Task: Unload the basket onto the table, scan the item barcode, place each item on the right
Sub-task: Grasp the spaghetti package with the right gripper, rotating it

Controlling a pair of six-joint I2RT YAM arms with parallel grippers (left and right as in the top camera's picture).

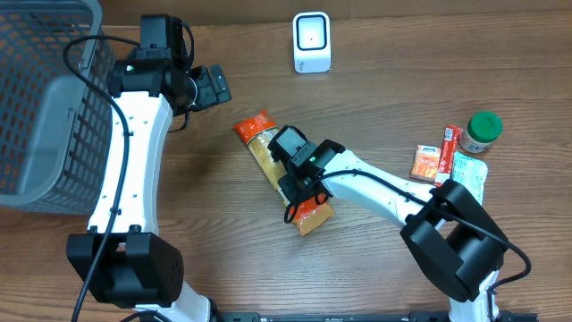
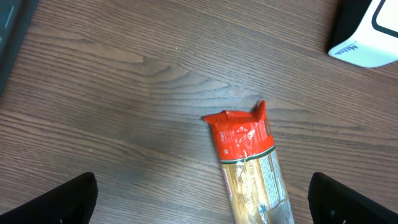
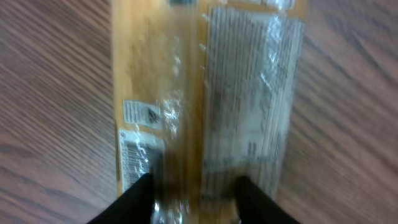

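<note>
Pick-up stage: right gripper (image 1: 302,183) stands half-narrowed over the pasta packet (image 1: 259,134) lying mid-table, hold unconfirmed in the blurred wrist view, left gripper (image 1: 210,87) wide open; next, lift it barcode-first toward the scanner (image 1: 311,40).

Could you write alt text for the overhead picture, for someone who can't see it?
The right gripper sits over the middle of a long pasta packet with orange ends, lying on a wooden table. The left gripper hangs open nearby, a grey wire basket sits at the left and a white scanner at the far edge.
</note>
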